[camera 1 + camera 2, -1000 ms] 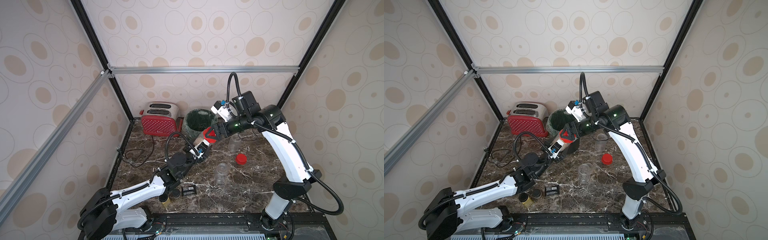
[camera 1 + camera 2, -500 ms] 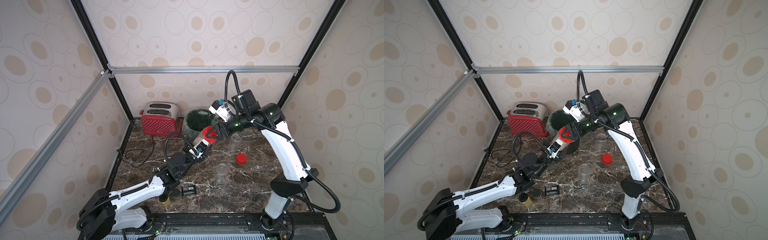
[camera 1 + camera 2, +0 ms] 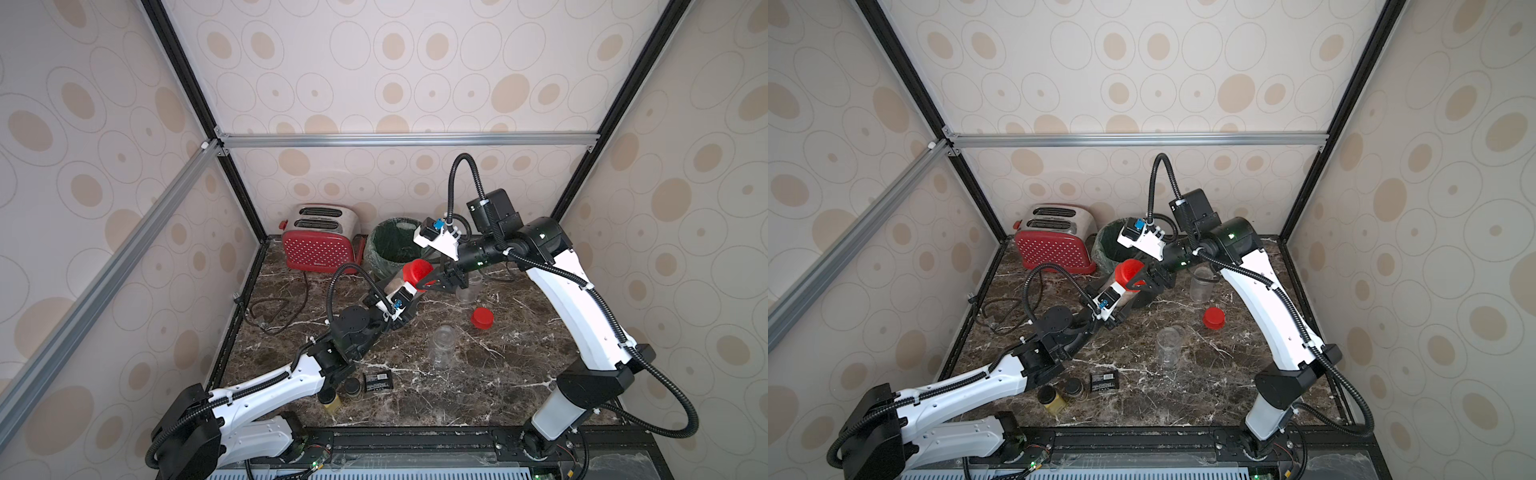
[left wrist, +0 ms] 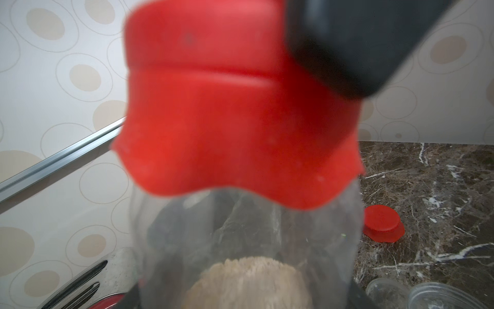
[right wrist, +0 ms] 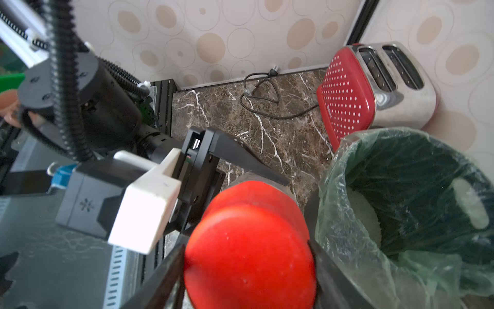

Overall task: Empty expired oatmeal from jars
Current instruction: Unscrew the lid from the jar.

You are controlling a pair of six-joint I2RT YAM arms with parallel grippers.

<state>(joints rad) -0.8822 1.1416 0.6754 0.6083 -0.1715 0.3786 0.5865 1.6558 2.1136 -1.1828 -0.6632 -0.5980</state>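
Jar [image 4: 240, 240], right fingers [image 5: 160, 278] newly clamped on lid [image 5: 248, 240]

This is a mock kitchen inside a robot test cell. A red toaster [image 3: 318, 241] and a lined bin [image 3: 380, 266] stand at centre back on a marble-pattern counter [image 3: 478, 386]. Wallpaper panels [image 3: 415, 62] in an aluminium frame [image 3: 407, 139] close it, and a left arm [image 3: 266, 390] and right arm [image 3: 582, 307] rise from the bottom edge.

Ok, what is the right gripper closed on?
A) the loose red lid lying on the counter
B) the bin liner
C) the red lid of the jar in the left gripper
C: the right gripper pinches the red lid of the jar that the left gripper holds.
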